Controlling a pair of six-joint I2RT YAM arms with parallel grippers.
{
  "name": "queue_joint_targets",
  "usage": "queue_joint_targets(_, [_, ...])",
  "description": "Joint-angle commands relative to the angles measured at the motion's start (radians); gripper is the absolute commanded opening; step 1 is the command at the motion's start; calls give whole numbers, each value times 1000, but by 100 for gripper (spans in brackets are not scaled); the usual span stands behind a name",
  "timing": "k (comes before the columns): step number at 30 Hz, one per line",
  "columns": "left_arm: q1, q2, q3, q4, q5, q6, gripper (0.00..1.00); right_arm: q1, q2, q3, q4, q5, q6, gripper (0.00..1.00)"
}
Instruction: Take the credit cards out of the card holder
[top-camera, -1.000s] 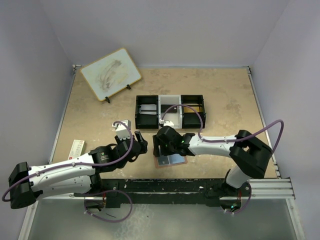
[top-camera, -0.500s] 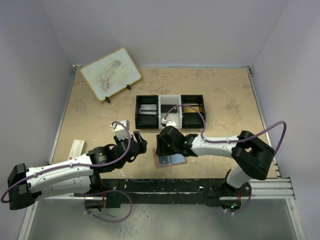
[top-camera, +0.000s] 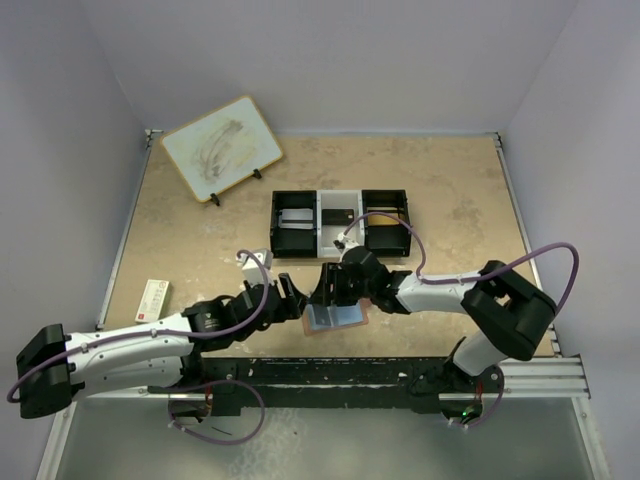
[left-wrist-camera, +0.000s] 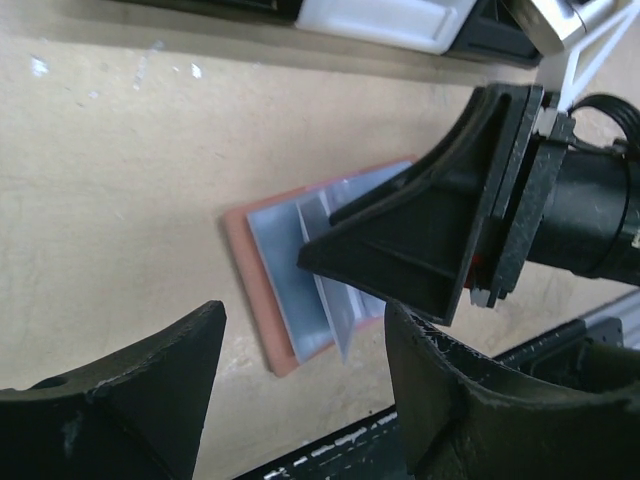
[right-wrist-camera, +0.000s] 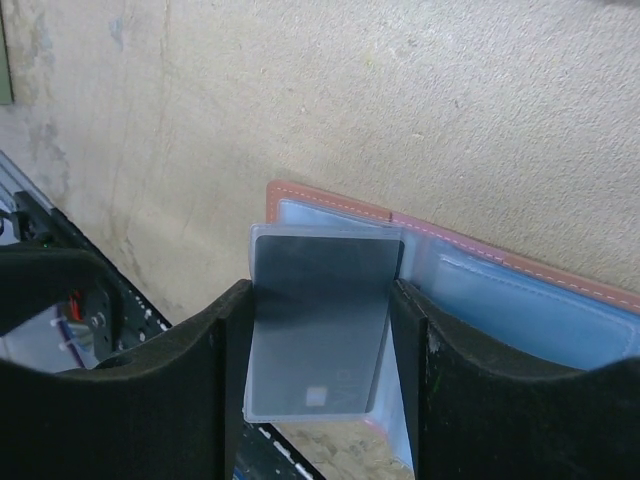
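Grey-blue card (right-wrist-camera: 318, 335) is sitting in the right claw (right-wrist-camera: 318, 292), clamped across its short width. Its long axis is running along the jaws and its far edge is overlapping one end of the open brown card holder (right-wrist-camera: 520, 300). That card holder is lying flat on the tabletop (top-camera: 200, 230) near the front edge. Left claw (left-wrist-camera: 305, 318) is hovering agape just beside it, gripping nothing. Judgement: removal is calling for a pull along that long axis.

The right gripper (top-camera: 323, 292), clamped on a card (right-wrist-camera: 320, 330), hangs low over the card holder (left-wrist-camera: 272, 250) and blocks it from above and behind, with the tray (top-camera: 274, 225) close beyond. The left gripper (left-wrist-camera: 300, 340), jaws spread, fills the gap at the holder's left edge; bare table (top-camera: 200, 240) lies free farther left
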Motion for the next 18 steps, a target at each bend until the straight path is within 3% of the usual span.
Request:
queue_joint_targets(1, [0, 31, -43, 198, 123, 14, 62, -3, 60, -57, -15, -43, 12, 53])
queue_joint_targets(13, [0, 226, -89, 482, 235, -14, 48, -17, 53, -64, -18, -42, 16, 52])
queue_joint_targets(18, [-1, 322, -68, 514, 237, -19, 44, -18, 48, -62, -25, -39, 17, 52])
